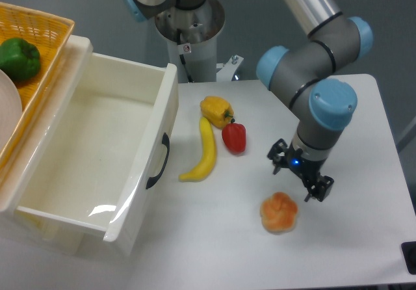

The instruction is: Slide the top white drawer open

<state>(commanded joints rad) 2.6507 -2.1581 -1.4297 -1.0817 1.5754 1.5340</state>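
Camera view shows the drawer [97,147] at the left, pulled far out of its cabinet, its inside bare and its black handle [158,162] facing the table [364,108]. By my reading the sliding is done or nearly so. The gripper [301,175] hangs well apart from it, over the right half of the table, fingers spread and grasping nothing, just above and beside an orange bun-like item [279,212].

Risks as I judge them: any further pull could bring the drawer off its runners, since it already stands so far out. A move back toward the handle crosses the banana [203,153], the yellow pepper [216,111] and the red pepper [234,138], which lie between; a low path would shove them. Dropping straight down could clip the bun
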